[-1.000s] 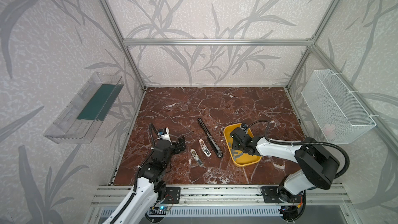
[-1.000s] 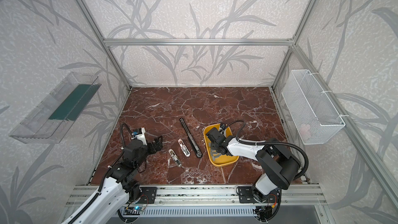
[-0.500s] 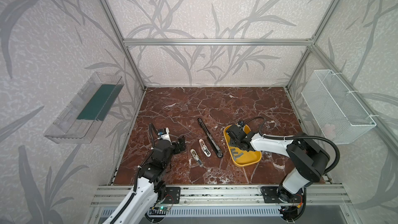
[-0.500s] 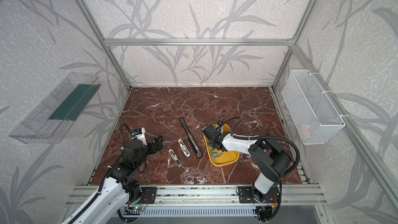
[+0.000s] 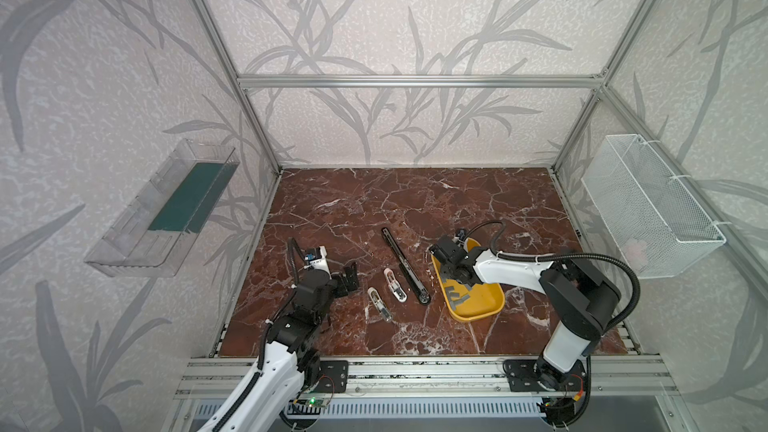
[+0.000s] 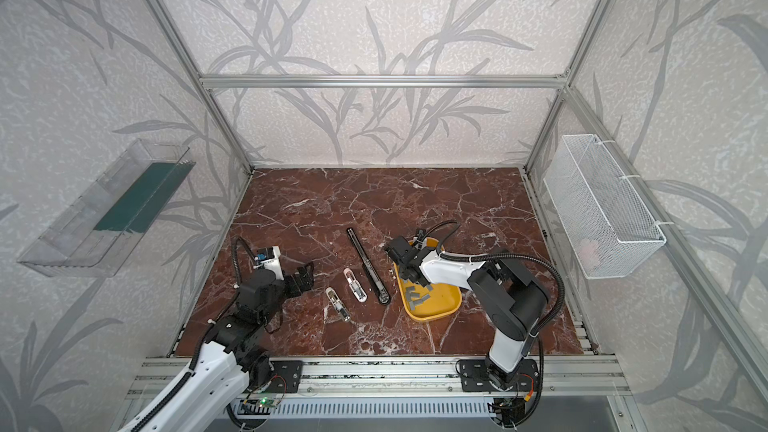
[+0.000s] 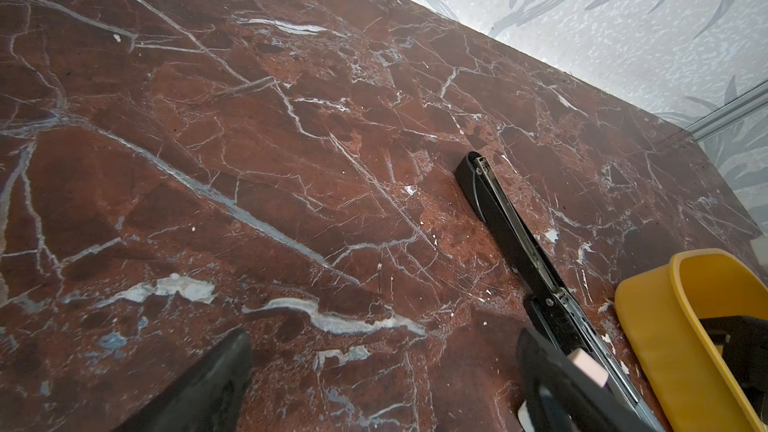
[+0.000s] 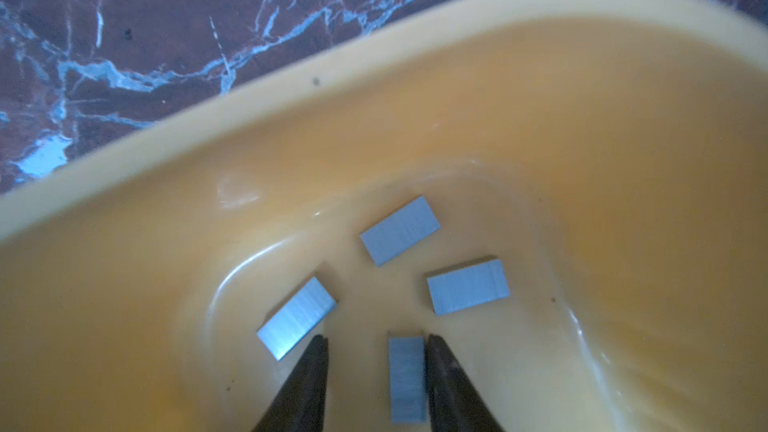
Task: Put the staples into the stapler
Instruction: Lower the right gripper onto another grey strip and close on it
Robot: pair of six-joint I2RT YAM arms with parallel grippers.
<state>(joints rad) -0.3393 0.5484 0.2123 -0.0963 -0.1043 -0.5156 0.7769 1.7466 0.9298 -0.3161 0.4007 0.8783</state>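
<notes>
In both top views the right gripper (image 5: pixel 452 281) is reaching down into the yellow tray (image 5: pixel 484 314). Its own wrist is covering the tips there, so those views are not showing how wide it is standing. The right wrist view is showing this. The fingers (image 8: pixel 451 384) are standing partly open around one staple strip (image 8: pixel 407 380) that is lying flat on the tray floor. One finger is touching the strip's long edge and the other is standing clear of it with a gap, so the strip is not yet gripped. Three more staples (image 8: pixel 400 229) are lying just beyond. In a top view further grey strips (image 5: pixel 457 299) are showing in a loose bunch in the tray.

The left gripper (image 5: pixel 348 280) is sitting near the left side of the counter (image 7: pixel 249 160), well apart from the tray. The left wrist view is showing its fingers (image 7: pixel 208 384) spread wide with only bare marble between them, holding nothing.

That view is also showing the black stapler (image 7: pixel 511 234) lying opened out flat with its metal channel facing up, where the top views are giving only a thin dark bar. Only the top views are showing both small staplers (image 5: pixel 394 284), which are lying between the left gripper and the black stapler. The left wrist view is catching just a pink end of one behind a finger.
</notes>
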